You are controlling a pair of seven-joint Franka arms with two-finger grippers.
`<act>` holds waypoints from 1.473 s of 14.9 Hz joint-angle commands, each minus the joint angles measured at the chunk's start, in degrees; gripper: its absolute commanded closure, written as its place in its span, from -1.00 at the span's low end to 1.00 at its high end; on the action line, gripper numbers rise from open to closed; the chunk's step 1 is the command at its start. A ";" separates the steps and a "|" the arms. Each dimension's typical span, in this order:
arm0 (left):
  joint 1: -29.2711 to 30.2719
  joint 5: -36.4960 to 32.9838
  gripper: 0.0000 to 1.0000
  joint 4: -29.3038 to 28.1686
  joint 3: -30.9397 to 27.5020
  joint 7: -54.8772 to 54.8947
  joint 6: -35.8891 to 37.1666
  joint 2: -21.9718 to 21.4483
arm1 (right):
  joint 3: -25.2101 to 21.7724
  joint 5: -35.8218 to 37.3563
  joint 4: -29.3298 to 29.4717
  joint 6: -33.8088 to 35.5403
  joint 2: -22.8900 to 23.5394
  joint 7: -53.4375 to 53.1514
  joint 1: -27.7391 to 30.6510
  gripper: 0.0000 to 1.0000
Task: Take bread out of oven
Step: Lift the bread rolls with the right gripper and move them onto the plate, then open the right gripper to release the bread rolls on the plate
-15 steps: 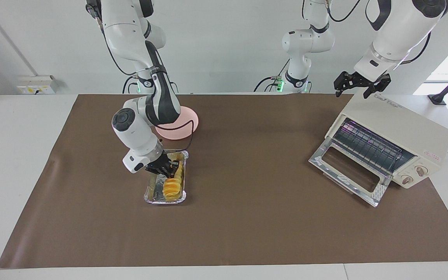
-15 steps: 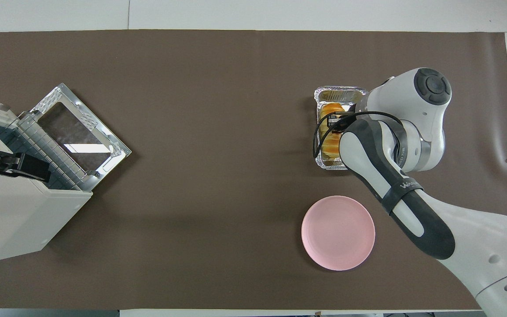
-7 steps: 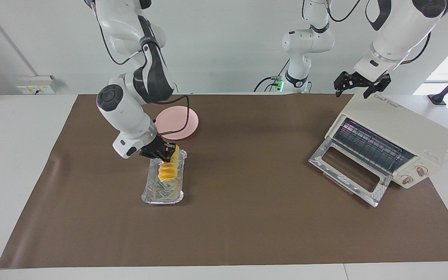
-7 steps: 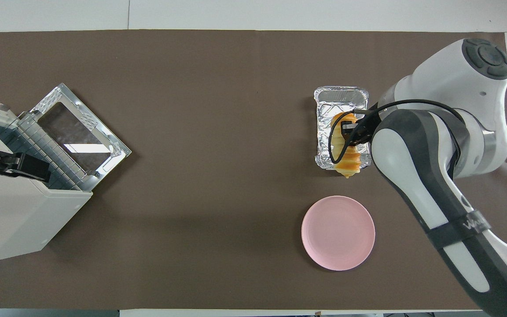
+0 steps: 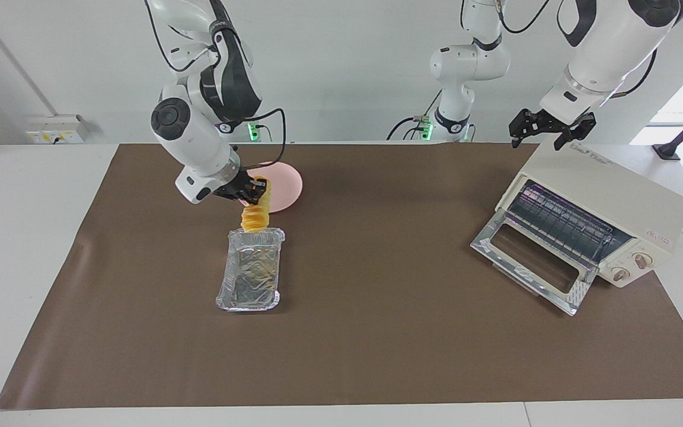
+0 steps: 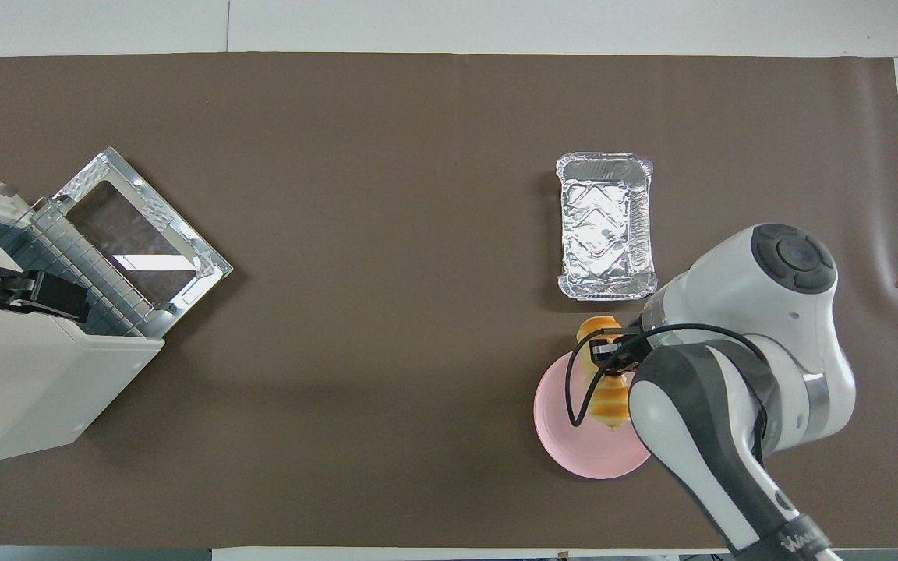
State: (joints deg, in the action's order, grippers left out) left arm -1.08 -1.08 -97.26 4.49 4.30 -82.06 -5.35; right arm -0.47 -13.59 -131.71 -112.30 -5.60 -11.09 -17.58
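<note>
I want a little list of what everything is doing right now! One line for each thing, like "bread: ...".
bread: hanging in the air from the right hand, over the pink plate's edge
right hand: shut on the bread
foil tray: empty, on the brown mat, farther from the robots than the plate
pink plate: on the mat, nothing lying on it yet
oven: door dropped open, wire rack bare
left hand: open, waiting above the oven's top
</note>
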 commanded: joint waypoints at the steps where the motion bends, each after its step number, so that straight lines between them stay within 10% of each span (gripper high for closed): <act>1: 0.20 0.38 -1.00 -0.12 -0.10 -0.17 0.93 -0.89 | 0.03 1.11 -10.91 -7.03 -6.96 -1.47 -2.62 1.00; 9: 0.20 0.38 -1.00 -0.12 -0.10 -0.17 0.93 -0.89 | 0.03 1.11 -18.14 -14.34 -8.82 -1.92 -2.90 1.00; 10: 0.20 0.38 -1.00 -0.12 -0.10 -0.17 0.93 -0.89 | 0.03 1.11 -18.15 -14.79 -8.64 -1.92 -2.81 0.61; 11: 0.20 0.38 -1.00 -0.12 -0.10 -0.17 0.93 -0.89 | 0.03 1.11 -18.06 -14.79 -8.56 -2.09 -2.64 -0.39; 12: 0.20 0.38 -1.00 -0.12 -0.10 -0.17 0.93 -0.89 | 0.03 1.11 -17.88 -14.62 -8.38 -2.09 -2.11 -0.99; 22: 0.20 0.38 -1.00 -0.12 -0.10 -0.17 0.93 -0.89 | -0.32 5.22 10.83 4.70 -7.24 0.01 7.47 -1.00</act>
State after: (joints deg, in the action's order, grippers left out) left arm -1.08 -1.08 -97.26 4.49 4.30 -82.06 -5.35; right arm -1.06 -11.42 -127.28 -111.30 -14.36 -11.93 -12.13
